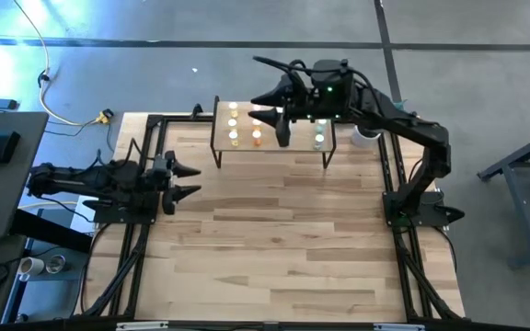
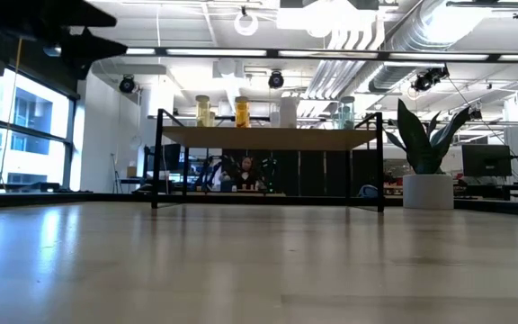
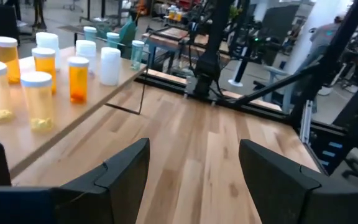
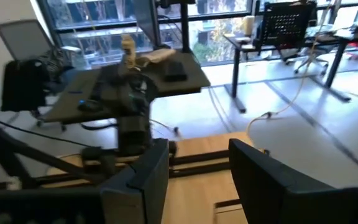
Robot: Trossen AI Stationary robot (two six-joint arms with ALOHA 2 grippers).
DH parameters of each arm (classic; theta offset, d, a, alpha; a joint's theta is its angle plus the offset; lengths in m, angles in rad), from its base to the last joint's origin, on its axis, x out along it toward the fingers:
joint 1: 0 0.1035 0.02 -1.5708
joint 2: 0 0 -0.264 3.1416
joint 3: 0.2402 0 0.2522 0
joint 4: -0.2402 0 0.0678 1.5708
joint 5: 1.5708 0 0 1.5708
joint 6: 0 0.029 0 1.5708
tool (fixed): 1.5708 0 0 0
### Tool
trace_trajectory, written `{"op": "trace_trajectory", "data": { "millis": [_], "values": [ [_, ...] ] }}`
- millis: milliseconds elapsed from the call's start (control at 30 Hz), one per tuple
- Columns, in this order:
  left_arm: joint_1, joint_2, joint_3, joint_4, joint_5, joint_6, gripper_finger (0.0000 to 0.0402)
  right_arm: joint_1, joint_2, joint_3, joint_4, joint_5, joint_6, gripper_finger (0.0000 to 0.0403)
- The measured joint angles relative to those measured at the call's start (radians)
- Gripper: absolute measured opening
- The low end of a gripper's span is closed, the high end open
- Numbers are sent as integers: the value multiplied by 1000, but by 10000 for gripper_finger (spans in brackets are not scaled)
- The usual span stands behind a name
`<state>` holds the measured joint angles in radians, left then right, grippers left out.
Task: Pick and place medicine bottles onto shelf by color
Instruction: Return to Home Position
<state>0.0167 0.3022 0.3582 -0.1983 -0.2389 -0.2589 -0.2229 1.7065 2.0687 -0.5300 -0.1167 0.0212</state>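
Note:
The shelf point(image 1: 293, 147) stands at the table's far edge on thin black legs, its light-wood board point(image 2: 268, 137) carrying the medicine bottles upright on their bases. They stand grouped by color: yellow point(image 3: 37, 99), orange point(image 3: 78, 78), white point(image 3: 109, 65) and clear greenish point(image 3: 137, 53). My right gripper point(image 1: 267, 108) hovers high above the shelf's left half, open, with nothing between its fingers point(image 4: 197, 174). My left gripper point(image 1: 194, 181) is raised at the table's left side, pointing toward the right edge. It is open and empty point(image 3: 194, 168), with the shelf off to its far side.
A white plant pot point(image 2: 428, 189) stands beyond the shelf's right end. The table's black frame point(image 1: 389, 175) runs along both sides. Bare wooden tabletop point(image 1: 283, 239) stretches from the shelf to the near edge.

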Motion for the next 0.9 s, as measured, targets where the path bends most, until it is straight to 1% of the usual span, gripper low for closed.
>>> {"op": "trace_trajectory", "data": {
  "millis": [200,367,500,600,667,767,900],
  "values": [
    [-1,-114,-110,26,47,7,239,31,0,70,-99,-4,55,158],
    [0,-189,-190,39,71,14,239,54,-12,86,-147,-2,61,158],
    [3,-227,-240,46,71,50,239,62,-51,86,-176,3,58,158],
    [10,-247,-273,49,71,52,239,62,-95,82,-231,25,43,158],
    [16,-252,-288,44,72,35,239,65,-129,72,-277,55,26,158],
    [25,-248,-293,82,86,27,239,74,-194,28,-311,97,1,158],
    [45,-233,-296,86,87,27,239,94,-314,-100,-319,150,-21,158]
  ]
}}
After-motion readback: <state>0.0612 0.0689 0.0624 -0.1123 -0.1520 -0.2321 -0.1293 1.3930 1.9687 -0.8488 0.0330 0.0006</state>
